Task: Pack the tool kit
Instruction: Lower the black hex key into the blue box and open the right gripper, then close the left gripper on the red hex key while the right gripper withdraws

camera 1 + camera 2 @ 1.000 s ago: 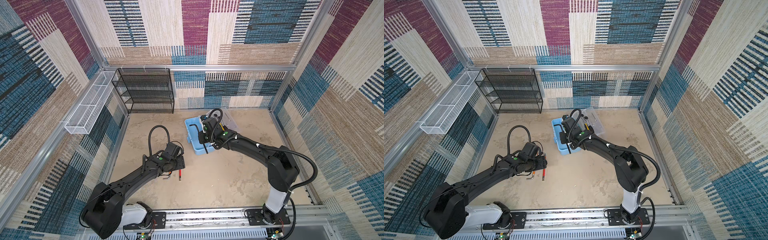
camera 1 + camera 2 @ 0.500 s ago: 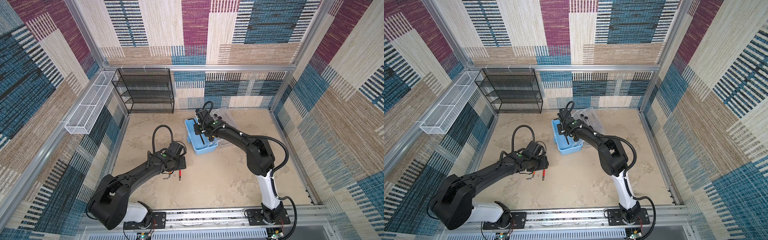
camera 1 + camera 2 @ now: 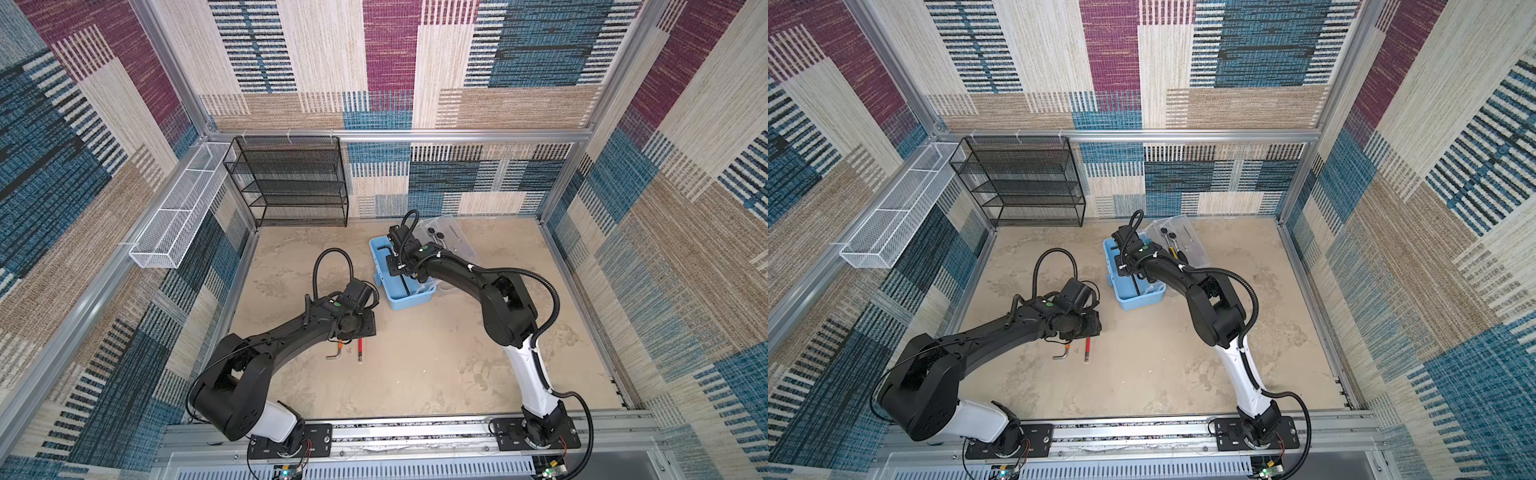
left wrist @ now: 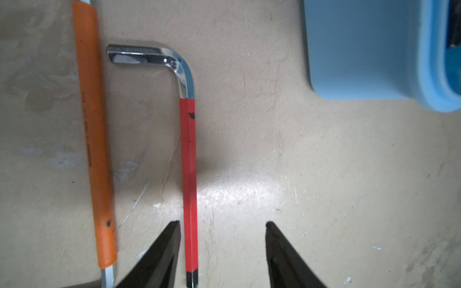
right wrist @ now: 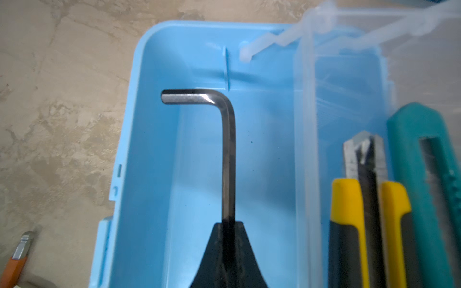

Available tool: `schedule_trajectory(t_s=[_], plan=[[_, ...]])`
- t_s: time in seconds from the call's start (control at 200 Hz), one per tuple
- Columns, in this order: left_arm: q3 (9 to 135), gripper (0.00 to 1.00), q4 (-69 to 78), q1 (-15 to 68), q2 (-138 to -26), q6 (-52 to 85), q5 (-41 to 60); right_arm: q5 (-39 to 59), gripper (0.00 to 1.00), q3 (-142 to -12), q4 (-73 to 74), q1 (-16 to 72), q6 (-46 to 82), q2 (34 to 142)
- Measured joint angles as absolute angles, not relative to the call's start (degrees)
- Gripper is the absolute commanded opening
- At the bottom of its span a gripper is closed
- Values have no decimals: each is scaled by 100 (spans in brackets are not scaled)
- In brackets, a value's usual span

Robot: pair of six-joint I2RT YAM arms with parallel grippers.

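Observation:
The light-blue case (image 3: 409,300) (image 3: 1139,302) stands open mid-table, its clear lid (image 3: 452,237) folded back. My right gripper (image 5: 228,225) (image 3: 395,266) is shut on a black hex key (image 5: 228,149), held over the inside of the case (image 5: 159,174). A yellow-black utility knife (image 5: 369,214) and a teal one (image 5: 424,179) lie beyond the clear lid edge. My left gripper (image 4: 222,223) hangs open, low over the table. A red-sleeved hex key (image 4: 188,162) (image 3: 360,347) lies between its fingers, close to one finger (image 4: 164,246). An orange-sleeved hex key (image 4: 94,139) (image 3: 337,353) lies beside it.
A black wire-mesh rack (image 3: 291,183) stands at the back left. A long white wire basket (image 3: 178,210) hangs on the left wall. Metal frame rails (image 3: 395,432) run along the front edge by the arm bases.
My left gripper's jaws have narrowed around the red hex key. My right arm has folded its elbow back and lowered the black hex key over the case.

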State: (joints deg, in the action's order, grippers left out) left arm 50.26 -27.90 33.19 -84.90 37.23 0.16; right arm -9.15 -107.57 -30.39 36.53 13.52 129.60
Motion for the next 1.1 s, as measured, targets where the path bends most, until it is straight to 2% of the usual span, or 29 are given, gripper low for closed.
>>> schedule_trajectory(t_s=[0.045, 0.2, 0.441, 0.526, 0.932, 1.097], plan=[[5026, 56, -2792, 3328, -8503, 3721, 16, -915, 16, -10750, -3037, 3653, 1402, 12982], [5068, 53, -2797, 3352, -8578, 3710, 14, -899, 25, -10735, -3026, 3651, 1444, 12995], [5229, 47, -2853, 3365, -8812, 3686, -5, -869, 34, -10698, -3011, 3651, 1496, 12772], [5295, 42, -2886, 3365, -8914, 3664, -10, -832, 35, -10630, -2943, 3651, 1518, 12615], [5531, 42, -3295, 3382, -9161, 3581, -478, -652, 37, -10099, -2611, 3662, 1581, 11830], [5590, 36, -3334, 3382, -9391, 3559, -561, -607, 38, -9749, -2423, 3662, 1538, 11500]])
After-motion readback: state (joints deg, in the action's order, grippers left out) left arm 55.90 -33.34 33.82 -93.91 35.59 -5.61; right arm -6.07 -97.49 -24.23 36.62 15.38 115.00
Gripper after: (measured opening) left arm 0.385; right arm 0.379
